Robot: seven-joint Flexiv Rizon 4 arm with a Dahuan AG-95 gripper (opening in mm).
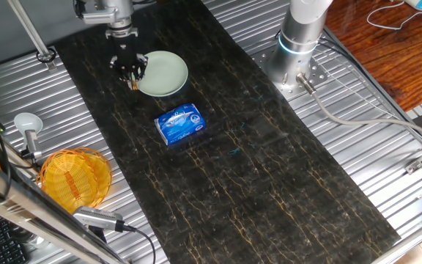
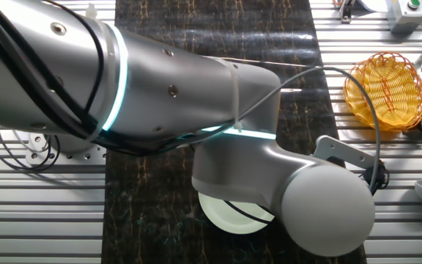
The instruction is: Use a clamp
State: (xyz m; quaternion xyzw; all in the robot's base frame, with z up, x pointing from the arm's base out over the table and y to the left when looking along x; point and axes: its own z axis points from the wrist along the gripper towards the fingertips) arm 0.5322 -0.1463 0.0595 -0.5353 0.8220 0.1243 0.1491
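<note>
In one fixed view my gripper (image 1: 130, 72) hangs over the dark mat at the left rim of a pale green plate (image 1: 163, 73). Its black fingers are close together. A tiny yellow-orange bit, the clamp (image 1: 133, 85), sticks out at their tips, just off the plate's edge. The blue packet (image 1: 181, 124) lies flat on the mat, in front of the plate and apart from the gripper. In the other fixed view my arm hides the gripper, the clamp and the packet; only a slice of the plate (image 2: 222, 214) shows under the arm.
An orange wicker basket (image 1: 75, 176) stands on the ribbed metal table at the front left, also in the other view (image 2: 385, 86). A white round object (image 1: 28, 123) stands behind it. The arm's base (image 1: 296, 44) and cables sit at the back right.
</note>
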